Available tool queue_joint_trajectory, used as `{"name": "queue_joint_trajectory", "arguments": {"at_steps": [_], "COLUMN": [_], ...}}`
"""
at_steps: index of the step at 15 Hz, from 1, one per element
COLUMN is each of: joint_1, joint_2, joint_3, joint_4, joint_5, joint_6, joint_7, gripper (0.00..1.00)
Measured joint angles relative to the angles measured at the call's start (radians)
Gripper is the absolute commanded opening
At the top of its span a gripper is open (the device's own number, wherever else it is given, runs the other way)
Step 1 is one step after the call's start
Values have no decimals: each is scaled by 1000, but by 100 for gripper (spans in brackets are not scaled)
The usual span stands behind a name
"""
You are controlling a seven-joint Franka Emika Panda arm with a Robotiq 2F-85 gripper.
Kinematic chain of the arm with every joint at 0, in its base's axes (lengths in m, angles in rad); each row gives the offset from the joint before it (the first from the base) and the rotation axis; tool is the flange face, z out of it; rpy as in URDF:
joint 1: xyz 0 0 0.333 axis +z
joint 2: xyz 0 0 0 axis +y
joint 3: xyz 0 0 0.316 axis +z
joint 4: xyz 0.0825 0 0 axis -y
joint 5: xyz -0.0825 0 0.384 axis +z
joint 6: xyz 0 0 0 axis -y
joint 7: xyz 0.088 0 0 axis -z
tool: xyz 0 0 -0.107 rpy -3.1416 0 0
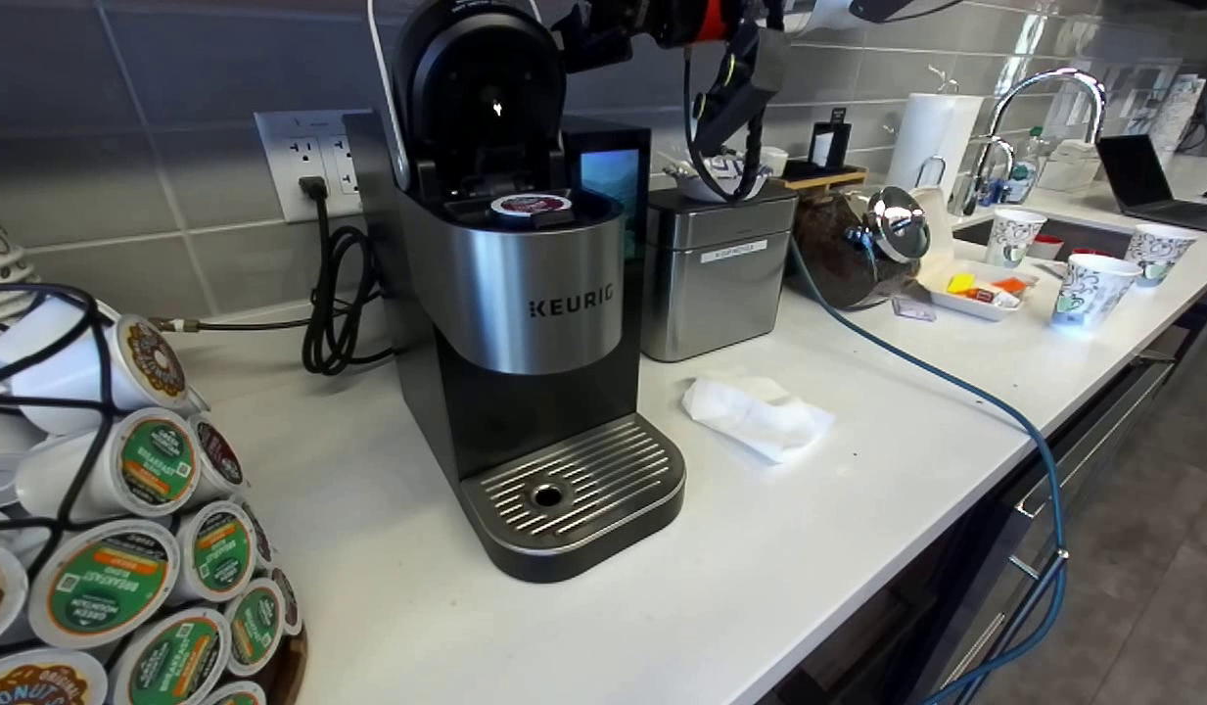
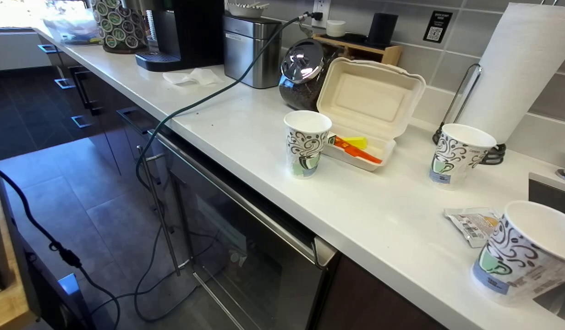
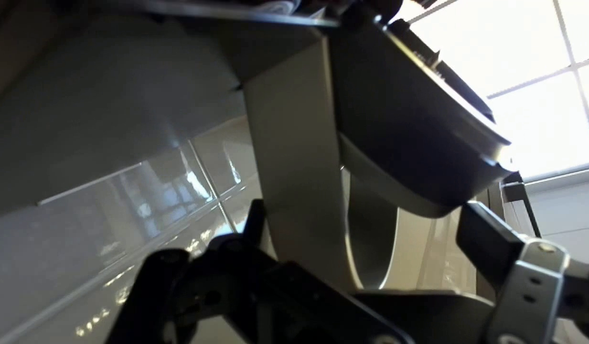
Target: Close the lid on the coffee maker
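The coffee maker [image 1: 530, 294] is a silver and black Keurig brewer on the counter. Its black lid [image 1: 486, 98] stands raised, with a pod [image 1: 531, 206] in the open chamber. A silver handle arm [image 1: 386, 98] rises beside the lid. In an exterior view the coffee maker [image 2: 190, 36] is cut off at the top, without lid or gripper. My gripper [image 1: 591, 39] is at the raised lid's side, partly hidden behind it. In the wrist view my gripper [image 3: 370, 229] has its fingers wide apart, with a grey curved band [image 3: 294, 157] between them and the dark lid [image 3: 409, 110] above.
A steel box [image 1: 720, 274] and a crumpled napkin [image 1: 757, 416] are beside the brewer. A rack of pods [image 1: 123, 490] stands on its other side. A blue cable [image 1: 955, 382] crosses the counter. A tiled wall [image 1: 172, 98] is behind. Paper cups [image 2: 307, 142] stand farther along.
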Motion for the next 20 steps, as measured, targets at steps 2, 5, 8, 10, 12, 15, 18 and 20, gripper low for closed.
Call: {"name": "queue_joint_trajectory", "arguments": {"at_steps": [2, 5, 8, 10, 12, 15, 18, 20], "joint_1": [-9, -35, -60, -73, -79, -83, -98, -110], "joint_2": [0, -4, -14, -33, -68, -138, -211, -256], "joint_3": [0, 0, 0, 0, -3, -12, -18, -22], "joint_4": [4, 5, -1, -22, -64, -149, -252, -317], "joint_5": [-35, -46, -56, -73, -105, -183, -236, -250], "joint_6": [-38, -132, -227, -284, -322, -345, -389, -409], "joint_7": [67, 124, 192, 260, 334, 433, 487, 506], "gripper": [100, 100, 100, 100, 100, 100, 100, 100]}}
